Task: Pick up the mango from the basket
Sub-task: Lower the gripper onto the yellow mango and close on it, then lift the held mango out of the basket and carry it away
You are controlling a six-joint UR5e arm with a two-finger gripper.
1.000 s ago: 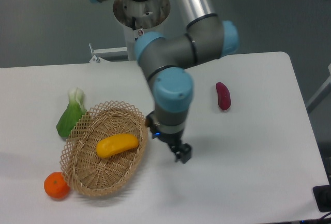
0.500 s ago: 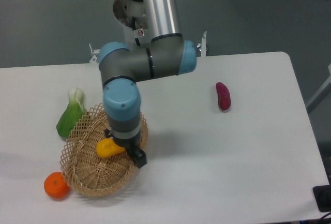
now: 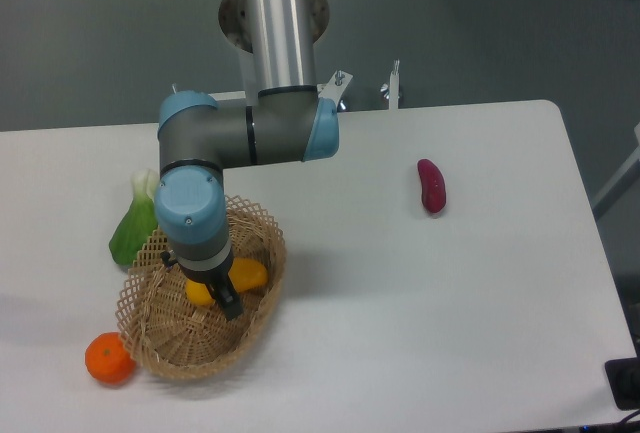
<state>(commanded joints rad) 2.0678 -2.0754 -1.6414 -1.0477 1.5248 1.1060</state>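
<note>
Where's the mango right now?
The mango lies in the basket at the table's front left, partly hidden under the gripper, with the orange just outside the basket's near-left rim.

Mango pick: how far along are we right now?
Done: the gripper is over the basket, right at the mango. In hand: the grasp itself; the fingers are still open. Left: lifting, since the mango lies in the basket. The orange, greens and sweet potato sit outside on the table.

Open-weave wicker basket point(image 3: 160, 338), smooth glossy mango point(image 3: 250, 275), matt white table point(image 3: 450, 303)
</note>
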